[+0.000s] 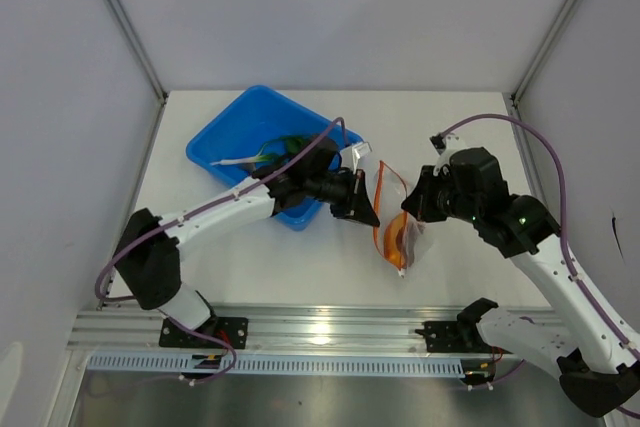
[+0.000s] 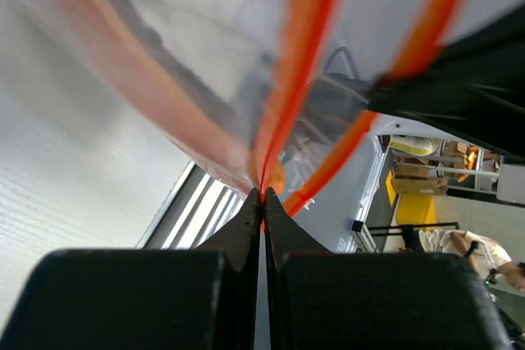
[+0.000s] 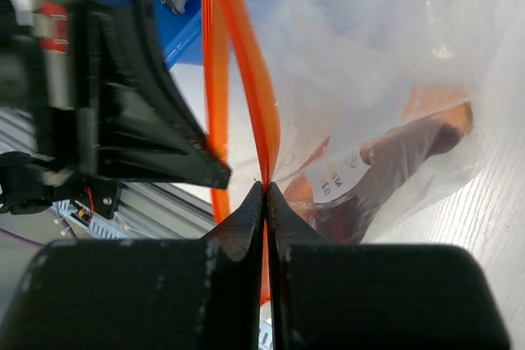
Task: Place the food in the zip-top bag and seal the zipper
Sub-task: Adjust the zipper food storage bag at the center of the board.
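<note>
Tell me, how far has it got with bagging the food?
Done: one orange-and-purple slice lies inside the clear bag. In hand: the left hand and the right hand each pinch the bag's orange zipper strip, whose two sides stand apart, so it is unsealed. Left: green vegetables lie in the blue tray, then sealing.

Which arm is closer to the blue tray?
Left. The left end effector is right beside the tray's near corner, pinching the bag; the right end effector pinches the bag from the other side, farther from the tray.

Crinkly clear plastic bag [image 3: 394,55], glossy blue tray [image 1: 238,127]
</note>
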